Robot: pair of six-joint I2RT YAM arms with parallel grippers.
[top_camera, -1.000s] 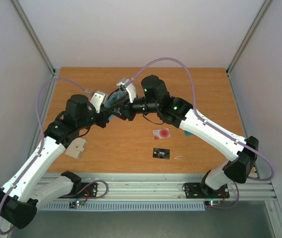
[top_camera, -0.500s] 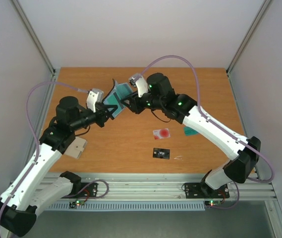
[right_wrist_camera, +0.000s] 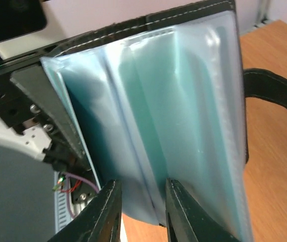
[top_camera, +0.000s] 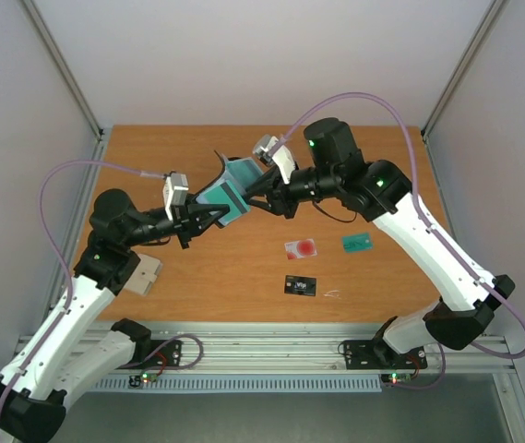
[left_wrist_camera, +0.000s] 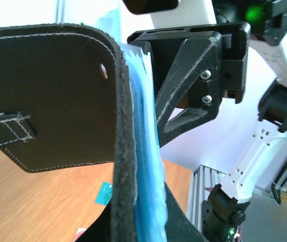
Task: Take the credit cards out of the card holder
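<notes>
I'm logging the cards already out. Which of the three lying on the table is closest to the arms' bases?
The black card with white print; the red-spotted card and teal card lie farther back.

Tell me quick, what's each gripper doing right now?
Left gripper: closed, holding the card holder.
Right gripper: jaws partly open at the card holder's plastic sleeves.

Black, teal and orange-brown.
The card holder I held was black outside with white stitching, its clear sleeves pale blue to teal. My left tool and right tool were black, my arms white with black joints, the cables lilac. The table was orange-brown wood grain; on it were a whitish card with a red spot, a black card with white print, and a teal-green card.
</notes>
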